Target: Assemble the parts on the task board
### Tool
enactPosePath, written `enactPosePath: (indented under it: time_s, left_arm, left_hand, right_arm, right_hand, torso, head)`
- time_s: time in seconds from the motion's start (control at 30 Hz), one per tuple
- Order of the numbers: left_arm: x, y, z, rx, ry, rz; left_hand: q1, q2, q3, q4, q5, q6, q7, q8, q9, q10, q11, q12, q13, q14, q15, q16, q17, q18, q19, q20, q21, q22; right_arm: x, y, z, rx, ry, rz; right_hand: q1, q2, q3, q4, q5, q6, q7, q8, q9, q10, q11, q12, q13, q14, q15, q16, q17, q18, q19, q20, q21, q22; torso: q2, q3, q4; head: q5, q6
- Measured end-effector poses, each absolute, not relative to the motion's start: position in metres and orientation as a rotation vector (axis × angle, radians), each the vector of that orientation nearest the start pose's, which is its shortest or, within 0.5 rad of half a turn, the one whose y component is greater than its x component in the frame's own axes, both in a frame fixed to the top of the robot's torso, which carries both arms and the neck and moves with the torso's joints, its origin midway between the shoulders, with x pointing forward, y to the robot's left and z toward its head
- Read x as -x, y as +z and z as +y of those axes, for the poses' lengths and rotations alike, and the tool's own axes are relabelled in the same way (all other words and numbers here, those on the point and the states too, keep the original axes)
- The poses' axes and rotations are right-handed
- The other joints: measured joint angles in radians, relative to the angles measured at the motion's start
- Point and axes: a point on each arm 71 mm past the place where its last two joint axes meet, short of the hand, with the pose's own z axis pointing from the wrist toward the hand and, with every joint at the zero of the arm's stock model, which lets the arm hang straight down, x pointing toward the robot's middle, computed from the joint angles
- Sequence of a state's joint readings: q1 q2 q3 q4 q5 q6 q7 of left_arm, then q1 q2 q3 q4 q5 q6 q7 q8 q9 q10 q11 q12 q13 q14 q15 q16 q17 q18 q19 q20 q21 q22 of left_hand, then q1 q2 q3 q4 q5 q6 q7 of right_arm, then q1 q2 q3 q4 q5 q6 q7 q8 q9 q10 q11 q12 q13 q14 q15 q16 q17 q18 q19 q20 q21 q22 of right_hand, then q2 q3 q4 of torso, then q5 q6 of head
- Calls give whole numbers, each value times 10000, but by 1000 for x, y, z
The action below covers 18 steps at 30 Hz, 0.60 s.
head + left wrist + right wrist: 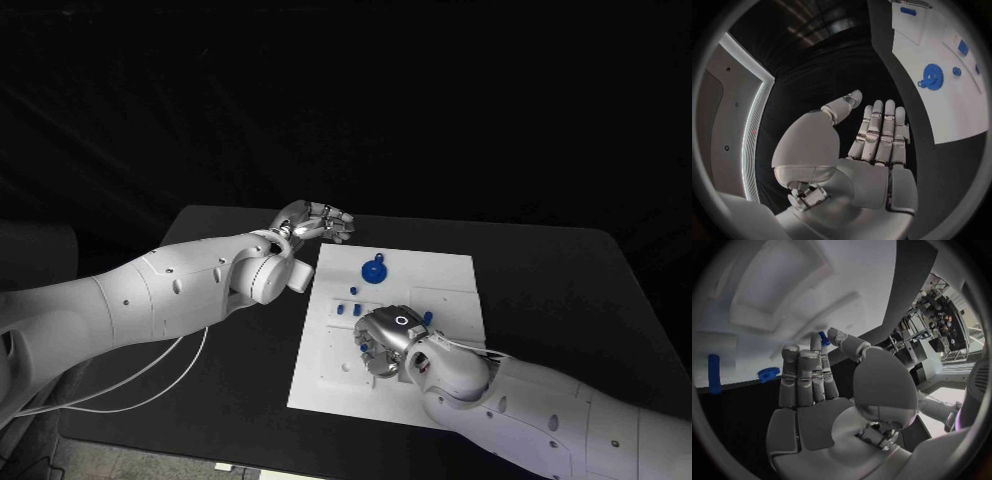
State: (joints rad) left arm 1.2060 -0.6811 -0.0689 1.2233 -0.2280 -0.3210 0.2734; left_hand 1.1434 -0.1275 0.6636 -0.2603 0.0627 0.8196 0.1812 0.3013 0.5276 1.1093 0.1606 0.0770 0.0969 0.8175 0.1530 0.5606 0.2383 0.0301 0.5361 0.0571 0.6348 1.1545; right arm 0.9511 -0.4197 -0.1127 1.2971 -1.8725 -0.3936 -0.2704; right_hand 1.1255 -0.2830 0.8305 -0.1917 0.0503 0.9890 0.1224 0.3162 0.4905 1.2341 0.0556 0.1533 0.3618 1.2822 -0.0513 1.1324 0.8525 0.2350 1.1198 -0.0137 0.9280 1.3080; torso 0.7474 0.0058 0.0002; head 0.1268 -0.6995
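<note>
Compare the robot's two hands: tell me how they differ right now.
The left hand hovers over bare black table beyond the white task board's corner; the right hand is low over the board itself. The left hand holds nothing, fingers straight; the right hand is empty too, partly open with a small blue part near its fingertips. Both are silver, on white arms.

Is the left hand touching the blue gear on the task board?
Apart. The left wrist view shows the left hand open over the black table, with bare table and white task board between its fingertips and the blue gear.
</note>
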Motion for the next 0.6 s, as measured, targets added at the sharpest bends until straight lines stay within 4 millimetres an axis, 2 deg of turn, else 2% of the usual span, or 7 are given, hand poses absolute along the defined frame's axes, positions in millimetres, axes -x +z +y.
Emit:
enactPosePath:
  time_s: [0.13, 0.27, 0.4, 0.43, 0.5, 0.53, 0.6]
  left_arm:
    - [-539, -207, 216, 9576, -12658, 15324]
    - [-539, -207, 216, 9579, -12656, 15331]
    - [-539, -207, 216, 9581, -12657, 15338]
    - [-539, -207, 216, 9582, -12657, 15340]
    - [-539, -208, 216, 9583, -12654, 15341]
    - [-539, -208, 216, 9584, -12652, 15341]
    - [-539, -208, 217, 9587, -12645, 15339]
  left_hand:
    - [0, 0, 0, 0, 0, -3, 3, 0, 0, 0, 0, 0, 0, 0, 0, 0, 2, 0, 0, 0, 0, 2]
    - [0, 0, 0, 0, 0, -3, 3, 0, 0, 0, 0, 0, -3, 0, 0, 0, 1, 0, 0, 0, -11, 1]
    - [0, 0, 0, 0, 0, -3, 3, 0, 0, 0, 0, 0, -9, 0, 0, 0, 11, 0, 0, 0, -40, 1]
    - [0, 0, 0, 0, 0, -3, 3, 0, 0, 0, 0, 0, -9, 0, 0, 0, 11, 0, 0, 0, -40, 1]
    - [0, 0, 0, 0, 0, -3, 3, 0, 0, 0, 0, 0, -9, 0, 0, 0, 11, 0, 0, 0, -40, 0]
    - [0, 0, 0, 0, 0, -3, 3, 0, 0, 0, 0, 0, -9, 0, 0, -34, 10, -1, 0, 0, -40, 1]
    - [0, 0, 0, 0, 0, -3, 3, 0, 0, 0, 0, 0, -8, 0, 0, -38, 10, 0, 0, 0, -40, 5]
  right_arm:
    - [-427, -319, -43, 4676, 6201, 16759]
    - [-426, -319, -43, 4606, 6236, 16746]
    - [-426, -319, -44, 4532, 6275, 16719]
    - [-425, -319, -45, 4503, 6303, 16701]
    - [-424, -318, -48, 4421, 6352, 16687]
    - [-423, -318, -50, 4385, 6370, 16685]
    - [-423, -317, -54, 4300, 6383, 16681]
  right_hand:
    - [0, 0, -126, -72, 0, -66, 35, -101, -51, -109, -40, 0, 0, -40, 57, 0, -10, -24, -17, 17, -15, 0]
    - [40, -40, -178, -125, 0, -222, 118, -116, -78, -252, -106, 0, 0, -70, 215, 1, -12, -27, -52, 52, -43, 1]
    - [40, -40, -179, -124, 0, -248, 142, -152, -91, -268, -91, -133, 0, -84, 228, 1, -22, -29, -54, 55, -81, 2]
    - [40, -40, -178, -125, 0, -367, 220, -152, -92, -392, 0, -661, -7, -104, 249, 2, -22, -41, -74, 74, -84, 2]
    - [31, -49, -208, -154, 0, -431, 253, -180, -111, -469, 42, -855, -456, -127, 271, 2, -22, -46, -88, 88, -85, 1]
    - [-3, -83, -236, -182, 0, -551, 334, -221, -126, -627, 192, -881, -520, -133, 301, 2, -22, -185, -88, 89, -85, 2]
    - [-68, -148, -368, -208, 0, -608, 361, -231, -148, -680, 216, -842, -536, -124, 343, 2, -24, -203, -88, 89, -85, 1]
  torso:
    - [0, 0, 0]
    - [0, 1, 1]
    - [0, 1, 6]
    - [0, 1, 7]
    - [1, 1, 11]
    - [1, 1, 12]
    - [1, 1, 12]
  head:
    - [0, 1]
    - [0, 0]
    - [-1, 0]
    - [-5, 0]
    - [-7, 0]
    - [-8, 5]
    - [-10, 8]
